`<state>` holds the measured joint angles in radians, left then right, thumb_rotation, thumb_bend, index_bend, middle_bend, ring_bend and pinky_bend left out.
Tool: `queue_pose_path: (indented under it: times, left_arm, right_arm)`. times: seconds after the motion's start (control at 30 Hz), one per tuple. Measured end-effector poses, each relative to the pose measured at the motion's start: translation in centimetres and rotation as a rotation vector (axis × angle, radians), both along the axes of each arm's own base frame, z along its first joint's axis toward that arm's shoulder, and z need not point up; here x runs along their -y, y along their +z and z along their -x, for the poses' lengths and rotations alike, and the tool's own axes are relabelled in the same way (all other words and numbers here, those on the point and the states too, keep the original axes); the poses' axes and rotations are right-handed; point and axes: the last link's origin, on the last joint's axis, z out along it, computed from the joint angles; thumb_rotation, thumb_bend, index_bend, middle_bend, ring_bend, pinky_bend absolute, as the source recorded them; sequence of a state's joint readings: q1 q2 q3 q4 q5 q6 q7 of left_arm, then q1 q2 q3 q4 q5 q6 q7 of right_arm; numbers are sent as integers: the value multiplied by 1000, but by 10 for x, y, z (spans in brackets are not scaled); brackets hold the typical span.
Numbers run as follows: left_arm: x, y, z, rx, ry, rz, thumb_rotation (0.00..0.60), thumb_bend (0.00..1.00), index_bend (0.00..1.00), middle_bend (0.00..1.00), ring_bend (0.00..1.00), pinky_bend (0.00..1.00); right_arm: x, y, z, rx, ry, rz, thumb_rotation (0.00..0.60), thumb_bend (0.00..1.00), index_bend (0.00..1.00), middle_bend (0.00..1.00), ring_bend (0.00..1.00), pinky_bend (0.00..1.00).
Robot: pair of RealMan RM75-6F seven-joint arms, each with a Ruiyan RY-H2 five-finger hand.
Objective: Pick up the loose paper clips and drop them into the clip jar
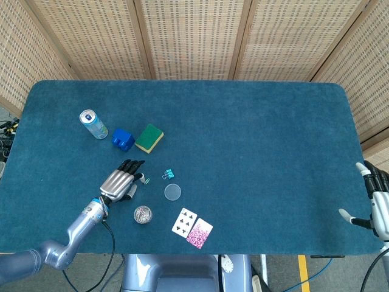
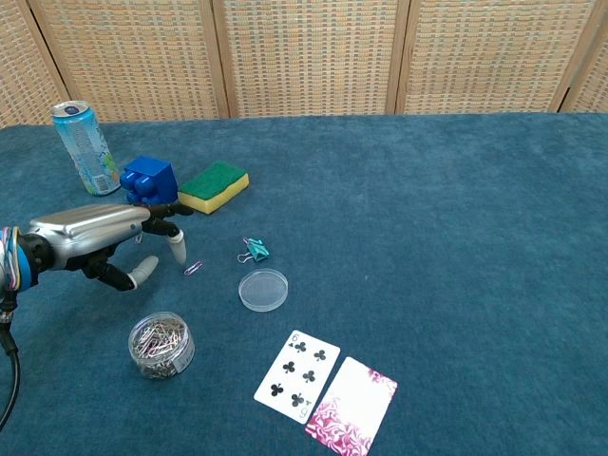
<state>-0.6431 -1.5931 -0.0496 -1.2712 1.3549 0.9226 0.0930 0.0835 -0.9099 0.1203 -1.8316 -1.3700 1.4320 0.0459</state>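
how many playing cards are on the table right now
2. A face-up card with black clubs lies near the front edge, right of the clip jar. A face-down card with a pink back lies against its right side. None look hidden.

The head view is looking steeply down from high over the whole table; the chest view is sitting lower and closer, sharing its left-front area.
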Motion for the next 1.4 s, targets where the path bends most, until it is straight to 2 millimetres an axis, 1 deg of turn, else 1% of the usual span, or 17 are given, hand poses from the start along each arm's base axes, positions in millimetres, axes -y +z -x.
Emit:
queue_pose_path:
  times: [0.1,0.2,0.63,1.07,1.4]
  left_arm:
    - [-4,6,-2,27,-1,-51,600,484,315,0,0,0]
    - [-7,5,-3,32,15,-73,600,444,319,0,0,0]
    - [-12,-23,-17,-7,55,-63,600,443,372,0,0,0]
    - [-13,-30,-18,-47,30,-53,600,441,374,0,0,0]
    - [-9,-36,-15,-45,24,-35,600,440,391,0,0,0]
  right_arm:
    - [0,0,0,1,0,0,600,0,0,0,0,0]
    - [0,0,0,1,2,-1,600,0,0,0,0,0]
    - [1,1,1,8,0,-4,600,0,0,0,0,0]
    - [1,1,1,11,1,-6,600,0,0,0,0,0]
    - [1,1,1,10,-1,-6,600,0,0,0,0,0]
